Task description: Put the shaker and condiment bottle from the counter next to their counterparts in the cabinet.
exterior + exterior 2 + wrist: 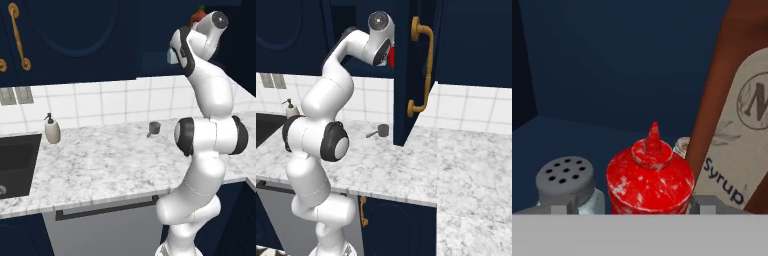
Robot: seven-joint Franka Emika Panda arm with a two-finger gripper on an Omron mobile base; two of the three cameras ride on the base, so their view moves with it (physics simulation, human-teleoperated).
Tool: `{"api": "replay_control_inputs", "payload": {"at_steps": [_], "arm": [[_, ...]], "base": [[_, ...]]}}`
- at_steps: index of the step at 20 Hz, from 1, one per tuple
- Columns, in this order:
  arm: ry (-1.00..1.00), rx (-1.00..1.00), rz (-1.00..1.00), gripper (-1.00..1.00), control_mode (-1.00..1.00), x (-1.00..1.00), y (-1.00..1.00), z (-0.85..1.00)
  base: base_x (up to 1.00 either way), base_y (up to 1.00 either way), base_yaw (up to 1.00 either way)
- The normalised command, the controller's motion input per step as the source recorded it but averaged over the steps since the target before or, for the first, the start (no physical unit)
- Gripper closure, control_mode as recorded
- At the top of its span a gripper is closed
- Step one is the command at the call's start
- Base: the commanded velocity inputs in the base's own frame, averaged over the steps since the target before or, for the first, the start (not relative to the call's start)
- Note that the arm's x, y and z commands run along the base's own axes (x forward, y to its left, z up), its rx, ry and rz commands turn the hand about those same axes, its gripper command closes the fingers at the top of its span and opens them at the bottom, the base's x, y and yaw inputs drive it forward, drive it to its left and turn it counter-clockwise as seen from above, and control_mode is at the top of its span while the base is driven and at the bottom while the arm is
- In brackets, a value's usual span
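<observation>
In the hand view the gripper (629, 209) sits with its two small grey fingertips (558, 209) low in the frame, one on each side of the condiment bottle (650, 180); the jaws stand spread wider than the bottle, and it cannot be told whether they press it. The red bottle, scuffed white in patches, stands upright with its pointed cap up, on the floor of the cabinet (612, 65). Just beside it on one side is the shaker (566, 182), its grey perforated cap facing the camera. On the other side rises the tall red-brown sauce bottle (737, 100), its pale label reading "Syrup", and a small pale cap (682, 145) peeks out between the two bottles. Behind them are the compartment's dark navy walls. From the left base view the arm reaches up into the wall cabinet, a bit of red showing by the wrist. Below lies the marbled counter (110, 165) with a small grey cup (154, 128) near the backsplash, a soap dispenser (52, 129) and the dark sink (17, 162). The right base view shows an open cabinet door (413, 70) with a brass handle (425, 70).
</observation>
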Motion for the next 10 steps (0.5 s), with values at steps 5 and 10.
{"api": "replay_control_inputs", "payload": {"at_steps": [5, 10], "arm": [[-0.01, 0.00, 0.00, -1.00, -1.00, -0.02, -0.11, 0.00], [-0.01, 0.00, 0.00, -1.00, -1.00, -0.18, -0.05, 0.00]], "base": [[0.00, 0.00, 0.00], [0.00, 0.00, 0.00]]}}
